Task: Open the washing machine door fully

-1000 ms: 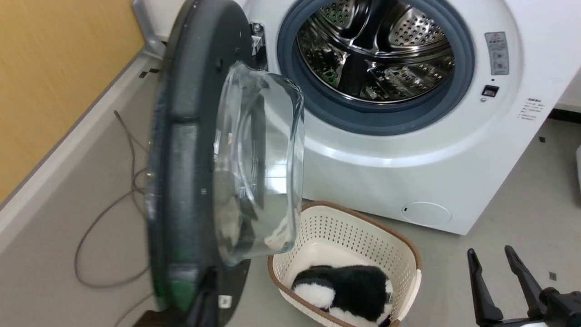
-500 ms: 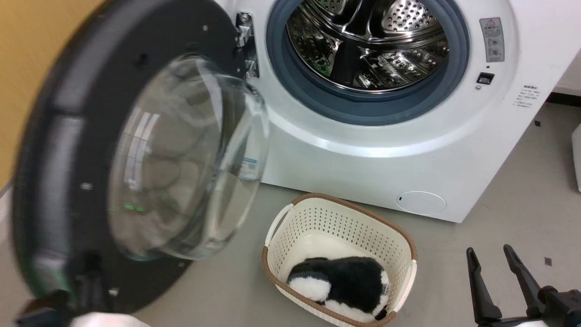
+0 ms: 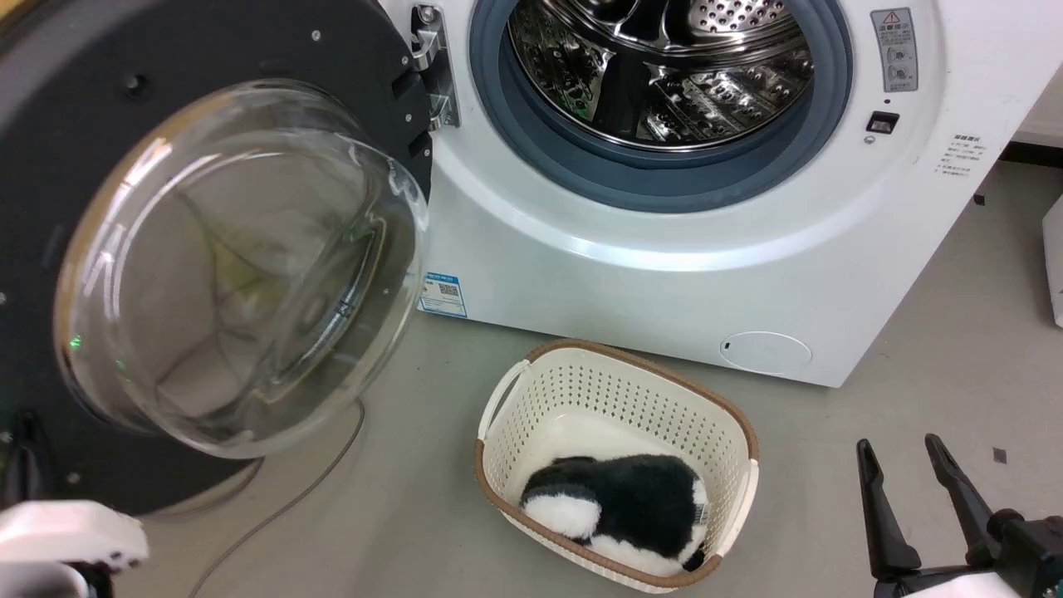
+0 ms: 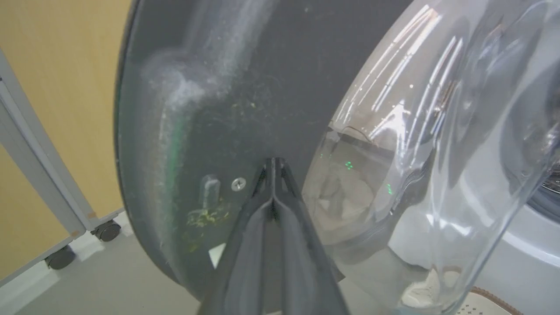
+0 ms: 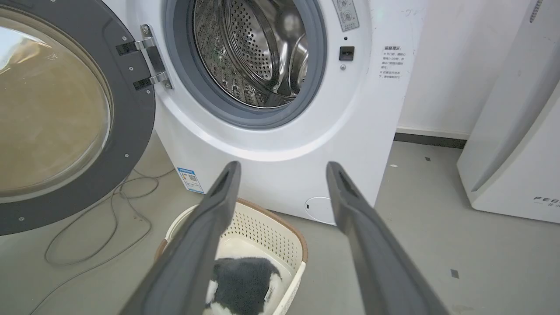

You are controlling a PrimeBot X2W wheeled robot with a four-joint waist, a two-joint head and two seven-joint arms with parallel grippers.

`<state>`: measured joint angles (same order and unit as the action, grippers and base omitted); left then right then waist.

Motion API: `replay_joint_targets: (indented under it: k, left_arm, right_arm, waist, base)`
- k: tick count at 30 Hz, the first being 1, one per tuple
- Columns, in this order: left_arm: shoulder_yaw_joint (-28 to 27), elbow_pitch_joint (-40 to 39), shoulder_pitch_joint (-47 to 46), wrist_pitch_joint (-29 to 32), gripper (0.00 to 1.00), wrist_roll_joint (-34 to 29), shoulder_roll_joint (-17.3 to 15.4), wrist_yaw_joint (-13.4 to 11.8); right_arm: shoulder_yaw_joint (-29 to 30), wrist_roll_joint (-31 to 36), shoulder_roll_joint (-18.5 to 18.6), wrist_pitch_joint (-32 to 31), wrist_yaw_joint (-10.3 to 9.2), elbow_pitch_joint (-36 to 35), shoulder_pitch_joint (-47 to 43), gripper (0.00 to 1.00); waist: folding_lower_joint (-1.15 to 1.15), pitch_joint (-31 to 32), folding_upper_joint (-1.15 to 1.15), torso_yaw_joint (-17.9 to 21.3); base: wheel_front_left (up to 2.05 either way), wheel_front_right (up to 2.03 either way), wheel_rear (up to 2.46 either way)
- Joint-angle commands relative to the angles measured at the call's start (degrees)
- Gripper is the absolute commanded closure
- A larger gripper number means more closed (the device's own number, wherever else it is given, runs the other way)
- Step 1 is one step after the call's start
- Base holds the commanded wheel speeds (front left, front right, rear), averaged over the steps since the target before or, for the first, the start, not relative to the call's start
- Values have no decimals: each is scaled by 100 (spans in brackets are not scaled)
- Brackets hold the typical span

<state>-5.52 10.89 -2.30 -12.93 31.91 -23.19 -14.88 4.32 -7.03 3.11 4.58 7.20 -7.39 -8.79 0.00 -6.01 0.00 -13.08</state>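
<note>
A: Step?
B: End of the swing, it is judged. Washing machine door (image 3: 232,266) is seen wide open, left of the washing machine (image 3: 664,274). Left hand (image 4: 272,166) is pinched closed, empty, tips at the inner face.
A: Next?
B: An outward nudge is called for, if travel is left. Right hand (image 3: 898,444) is held spread, idle.

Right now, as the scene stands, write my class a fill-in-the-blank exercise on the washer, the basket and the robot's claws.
1. In the head view, the washing machine door is hinged on the ____ side of the drum opening.
2. The plush toy lies inside the cream ____.
3. The right claw is ____, holding nothing.
4. The left claw, pointing at the door, is ____.
Missing words: left; basket; open; shut.
</note>
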Motion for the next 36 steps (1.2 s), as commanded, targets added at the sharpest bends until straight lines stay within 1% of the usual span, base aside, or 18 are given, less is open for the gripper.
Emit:
replay_joint_targets:
  k: [1,5,8,10,12,16,22,23,24,26,27,28,29,30,34,36]
  left_arm:
    - [-53,235,-223,-61,100,11,-96,84]
    - [-50,936,-687,-143,100,-43,-220,326]
    - [-105,1350,-910,-180,100,-80,-253,425]
    - [-173,1508,-961,-194,100,-98,-220,465]
    - [-278,1524,-932,-202,100,-120,-120,485]
    - [-562,1188,-641,-205,100,-266,252,536]
    - [-806,323,124,-206,100,-701,902,558]
    - [-820,181,239,-206,100,-769,986,558]
    - [-820,181,239,-206,100,-769,986,558]
    - [-839,-84,480,-206,100,-892,1148,524]
    - [-831,-225,601,-206,98,-962,1219,495]
    - [-800,-359,719,-206,55,-1041,1277,474]
    - [-755,-483,831,-207,5,-1116,1334,448]
    - [-675,-634,939,-207,0,-1204,1412,398]
    - [-267,-1208,1295,-103,0,-1540,1618,233]
    - [-15,-1421,1381,-16,0,-1678,1658,256]
  right_arm:
    - [6,50,-24,-11,29,1,102,0]
    - [-10,53,-24,-17,29,7,122,0]
    - [-61,53,-24,-23,29,39,153,0]
    - [-105,31,-24,-14,29,68,164,0]
    - [-111,-22,-24,12,29,98,156,0]
    - [-130,-67,-24,62,29,154,127,0]
    - [-86,-158,-24,82,29,239,32,0]
    - [-61,-170,-24,83,29,240,20,0]
    - [-61,-170,-24,83,29,240,20,0]
    - [-38,-181,-24,74,29,255,-13,0]
    - [-29,-181,-24,70,29,255,-31,0]
    - [-22,-177,-24,67,29,251,-50,0]
    - [-17,-170,-24,61,29,244,-65,0]
    - [-10,-156,-24,57,29,237,-76,0]
    - [-17,-138,-24,54,29,200,-99,0]
    - [-16,-111,-24,44,29,183,-103,0]
  waist:
    - [0,-13,0,-2]
    - [0,-22,0,0]
    - [0,5,0,40]
    - [0,27,0,78]
    - [0,55,0,106]
    - [0,92,0,148]
    - [0,274,0,138]
    - [0,299,0,131]
    - [0,299,0,131]
    - [0,371,0,130]
    - [0,400,0,129]
    - [0,421,0,129]
    - [0,436,0,132]
    - [0,452,0,136]
    - [0,494,0,176]
    - [0,497,0,201]
  base:
    - [0,0,0]
    - [0,0,0]
    - [0,0,0]
    - [0,0,0]
    - [0,0,0]
    - [0,0,0]
    - [0,0,0]
    - [0,0,0]
    - [0,0,0]
    - [0,0,0]
    - [0,0,0]
    - [0,0,0]
    - [0,0,0]
    - [0,0,0]
    - [0,0,0]
    - [0,0,0]
